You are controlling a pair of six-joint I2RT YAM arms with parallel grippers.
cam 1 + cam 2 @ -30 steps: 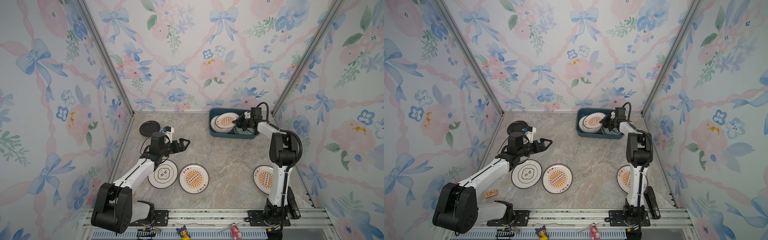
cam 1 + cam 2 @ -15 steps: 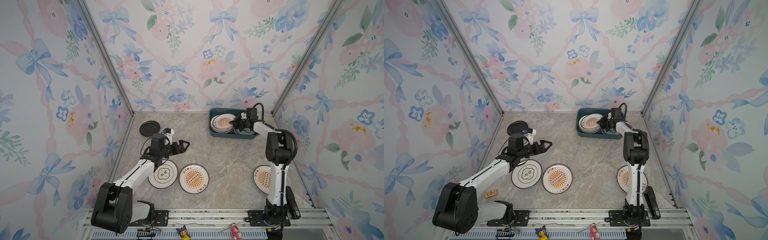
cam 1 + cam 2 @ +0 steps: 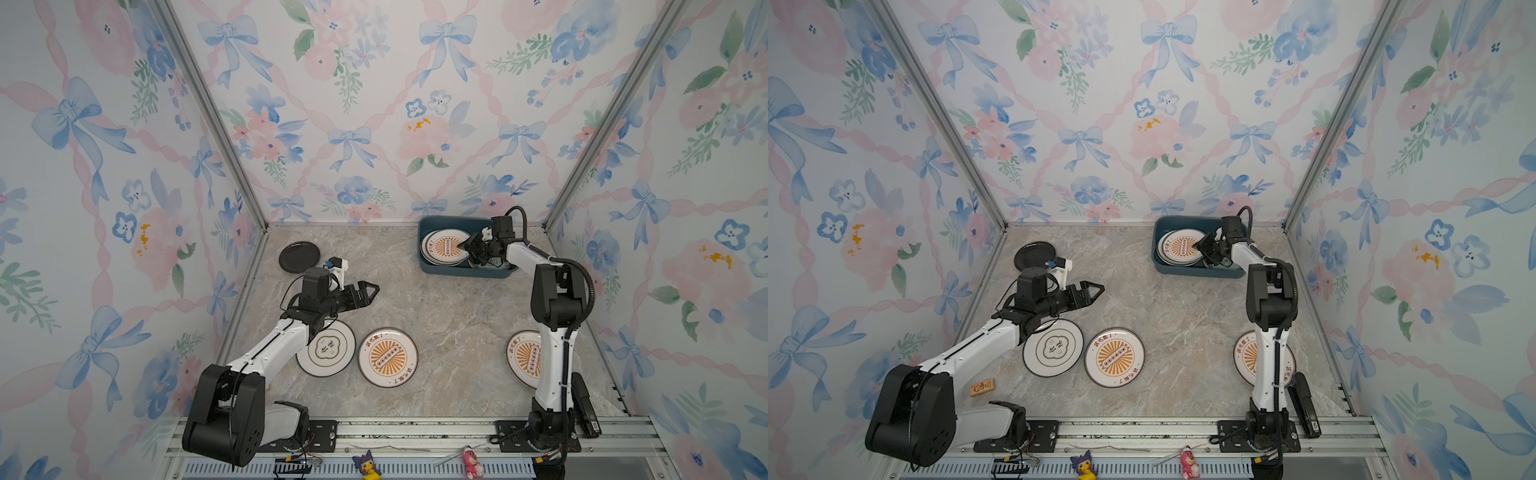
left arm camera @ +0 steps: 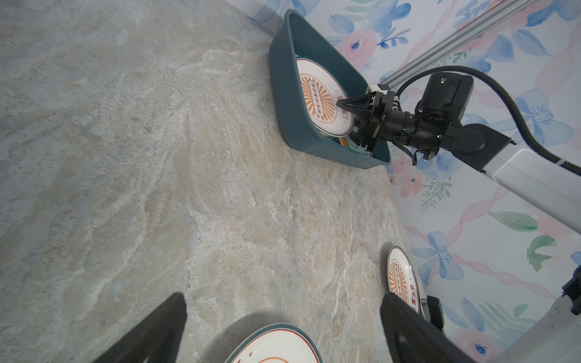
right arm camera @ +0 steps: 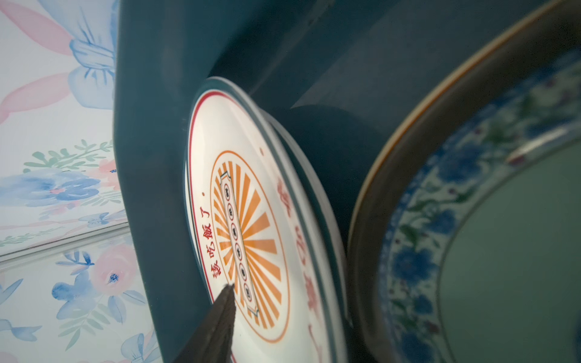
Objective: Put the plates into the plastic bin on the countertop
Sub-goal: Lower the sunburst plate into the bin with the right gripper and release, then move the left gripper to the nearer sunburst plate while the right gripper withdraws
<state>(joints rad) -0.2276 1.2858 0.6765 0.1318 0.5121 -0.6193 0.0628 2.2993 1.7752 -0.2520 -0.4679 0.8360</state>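
The dark teal plastic bin (image 3: 457, 272) stands at the back right of the countertop (image 3: 436, 316). A white sunburst plate (image 3: 442, 247) lies tilted in it on other plates, beside a teal-patterned plate (image 5: 471, 251). My right gripper (image 3: 471, 251) is inside the bin, open, with that sunburst plate's rim between its parted jaws; one finger (image 5: 220, 314) lies over the plate's face. On the countertop lie a black plate (image 3: 299, 257), a cloud-emblem plate (image 3: 330, 349), a sunburst plate (image 3: 388, 357) and another sunburst plate (image 3: 523, 357) behind the right arm. My left gripper (image 3: 368, 291) hangs open and empty above bare countertop.
Flowered walls close the countertop on three sides. A small orange block (image 3: 982, 387) lies by the left arm's base. A black device (image 3: 584, 409) lies by the right arm's base. Two small toys (image 3: 368, 465) sit on the front rail.
My right gripper has sunk a little further into the bin and its jaws have parted from the sunburst plate. The left arm has hardly moved.
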